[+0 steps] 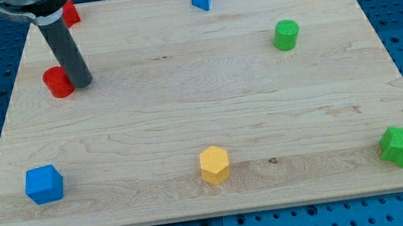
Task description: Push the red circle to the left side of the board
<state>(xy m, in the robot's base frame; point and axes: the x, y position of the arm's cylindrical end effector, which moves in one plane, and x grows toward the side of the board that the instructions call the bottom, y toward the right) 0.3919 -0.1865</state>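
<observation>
Red circle (58, 82) sits near the board's (188, 130) left edge; my tip (83, 83) touches its right side, holding nothing; it looks light, stiff, likely slides easily; push its right face squarely.

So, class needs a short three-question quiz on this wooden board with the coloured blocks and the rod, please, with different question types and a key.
1. True or false: my tip stands against the right side of the red circular block.
2. Multiple choice: which block sits nearest the view's bottom right corner of the wooden board? A) blue cube-shaped block B) green star-shaped block C) yellow hexagonal block
3. How many green blocks are on the board?

Key: 1 true; 2 B; 3 two, the star and the green cylindrical block.
</observation>
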